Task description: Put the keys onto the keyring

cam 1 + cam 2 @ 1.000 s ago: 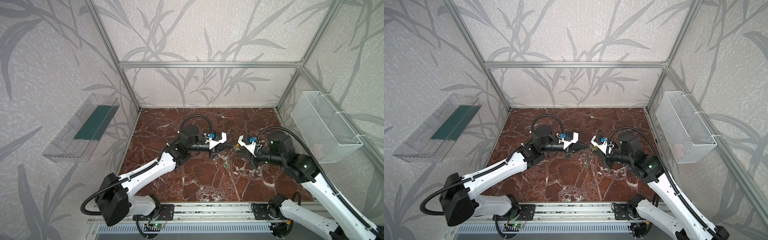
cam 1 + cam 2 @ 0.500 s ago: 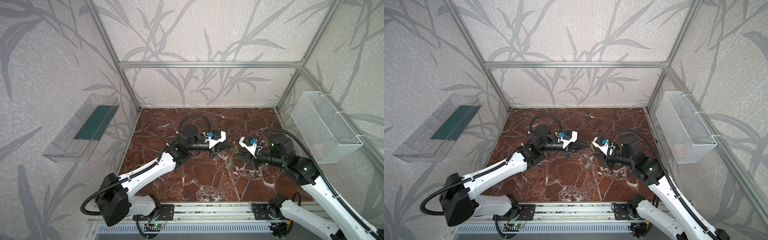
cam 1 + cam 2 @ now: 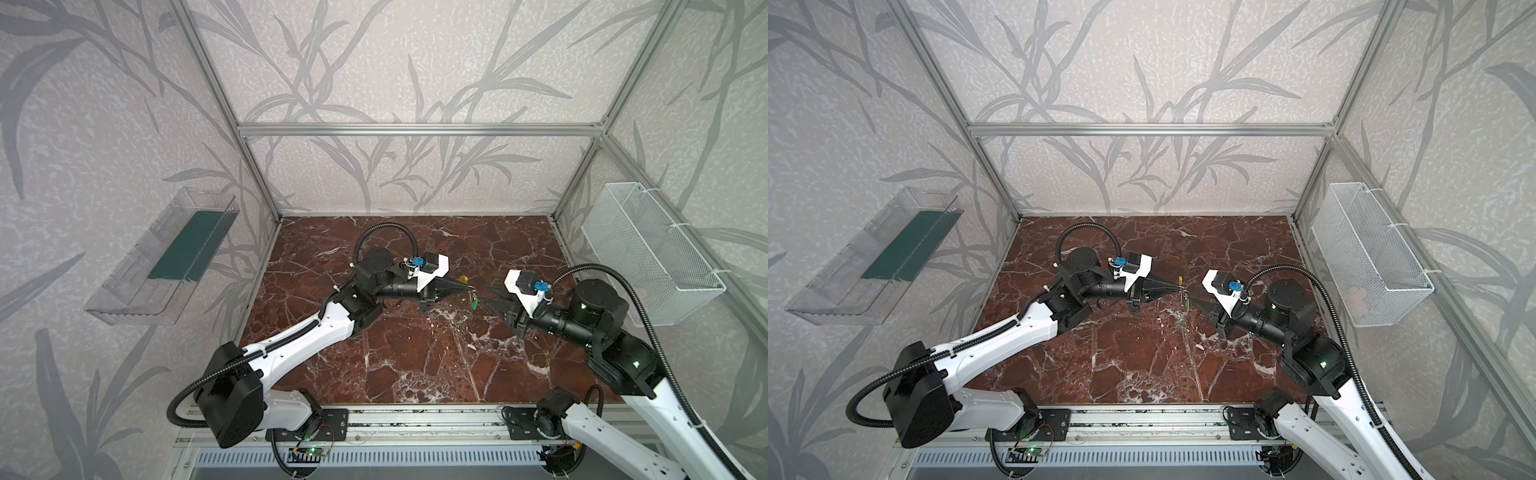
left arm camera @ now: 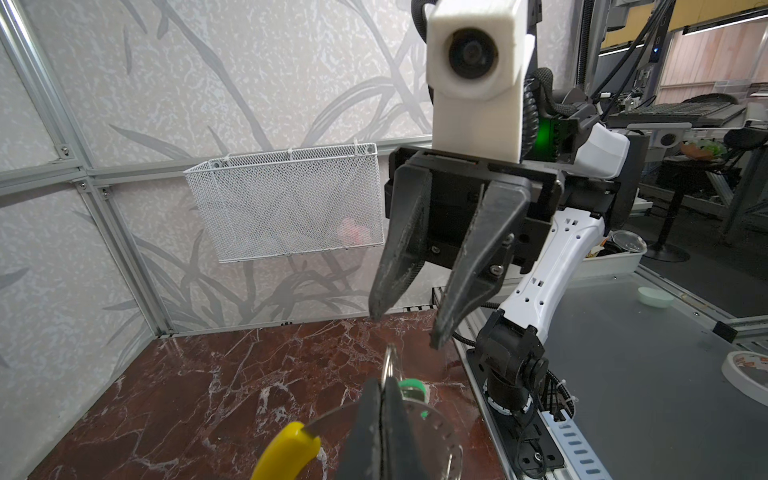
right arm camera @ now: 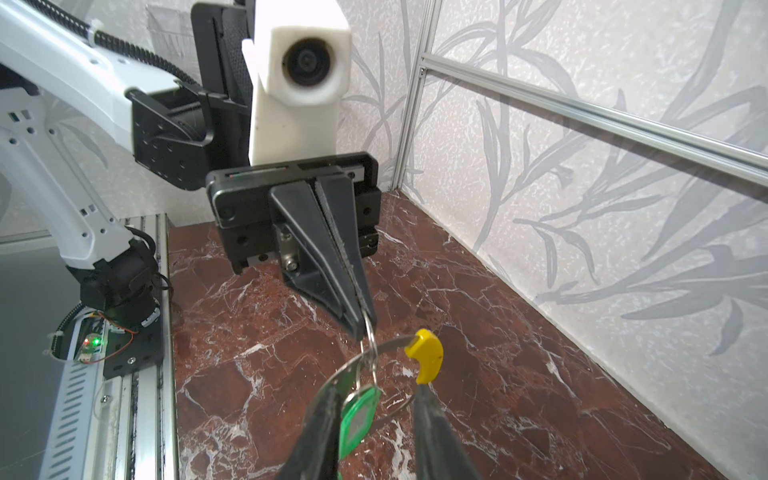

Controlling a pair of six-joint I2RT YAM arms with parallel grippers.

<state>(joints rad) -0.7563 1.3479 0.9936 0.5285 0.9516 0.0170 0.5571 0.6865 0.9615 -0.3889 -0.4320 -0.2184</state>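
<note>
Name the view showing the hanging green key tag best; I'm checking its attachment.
Right wrist view: the green key tag hangs beyond the open right gripper's fingertips, seen between them. The left wrist view shows only its top past the shut left gripper; in both top views it is a green speck.

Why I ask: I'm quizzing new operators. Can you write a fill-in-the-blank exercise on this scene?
1. The left gripper is ___ on a thin wire ring.
2. The right gripper has its jaws ___, holding nothing.
3. The keyring carries a curved sleeve coloured ___.
4. The tag hanging below is ___.
Missing words: shut; open; yellow; green.
</note>
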